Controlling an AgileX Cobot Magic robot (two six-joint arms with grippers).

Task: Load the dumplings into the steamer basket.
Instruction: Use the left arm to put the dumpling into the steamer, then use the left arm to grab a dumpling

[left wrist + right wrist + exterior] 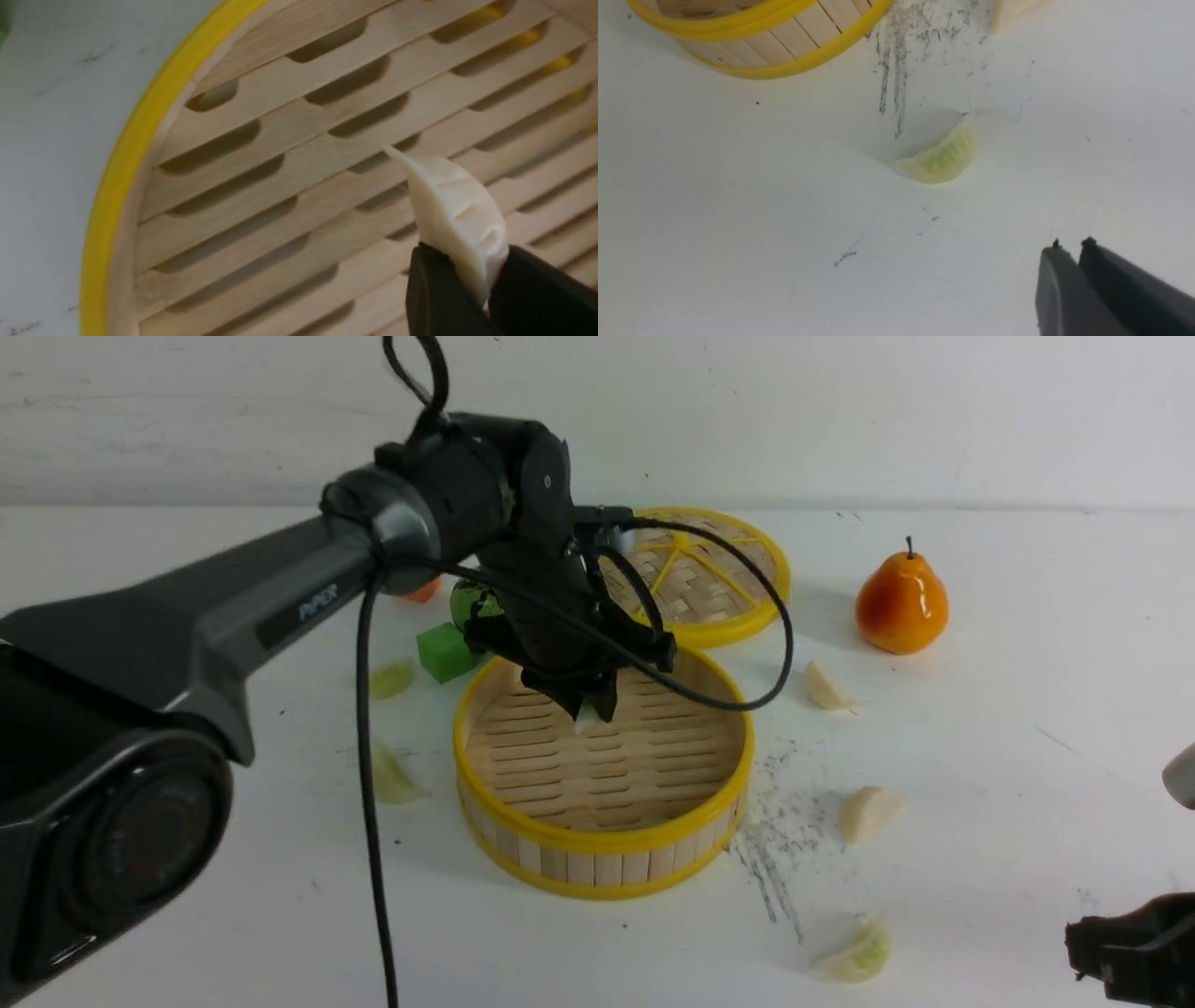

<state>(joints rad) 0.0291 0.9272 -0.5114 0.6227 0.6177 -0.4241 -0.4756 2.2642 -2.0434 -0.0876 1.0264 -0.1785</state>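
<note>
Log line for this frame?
left hand: shut on white dumpling, over steamer basket | right hand: shut, empty, near green dumpling

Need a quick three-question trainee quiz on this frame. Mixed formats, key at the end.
1. True or false: the left claw grips a cream-white crescent toy dumpling over the round wooden-slat steamer basket with yellow rims.
2. How many dumplings lie on the white table outside the basket? A three, B five, C six.
3. Which object lies nearest the right claw?
Key: 1 true. 2 B. 3 the pale green translucent crescent dumpling.
</note>
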